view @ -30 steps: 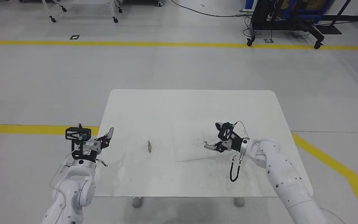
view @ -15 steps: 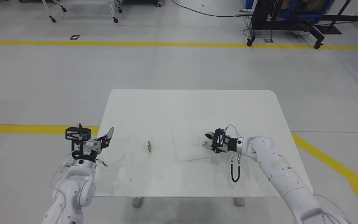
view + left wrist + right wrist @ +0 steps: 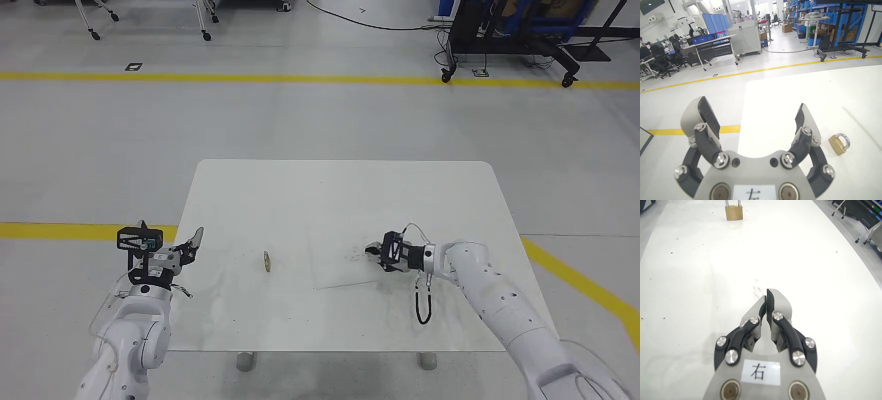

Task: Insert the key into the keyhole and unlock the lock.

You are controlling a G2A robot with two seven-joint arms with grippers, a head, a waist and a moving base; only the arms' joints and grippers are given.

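A brass padlock (image 3: 267, 261) with a silver shackle lies on the white table (image 3: 340, 200), left of its middle. The left wrist view has the padlock (image 3: 838, 144) just beyond one fingertip, and the right wrist view has the padlock (image 3: 734, 212) far ahead. My left gripper (image 3: 190, 245) hangs open at the table's left edge, its jaws wide apart (image 3: 753, 106) with nothing between them. My right gripper (image 3: 375, 250) is low over the table right of centre, shut (image 3: 766, 294) with its pads pressed together. I cannot make out a key between them.
Dark scuff marks (image 3: 757, 289) and small specks dot the table in front of my right gripper. A black cable loop (image 3: 422, 305) hangs from the right arm. Yellow floor lines (image 3: 60, 231) run past the table.
My right gripper, open a second ago, shifted slightly left, came down to the table and shut. The left arm and the padlock have not moved.
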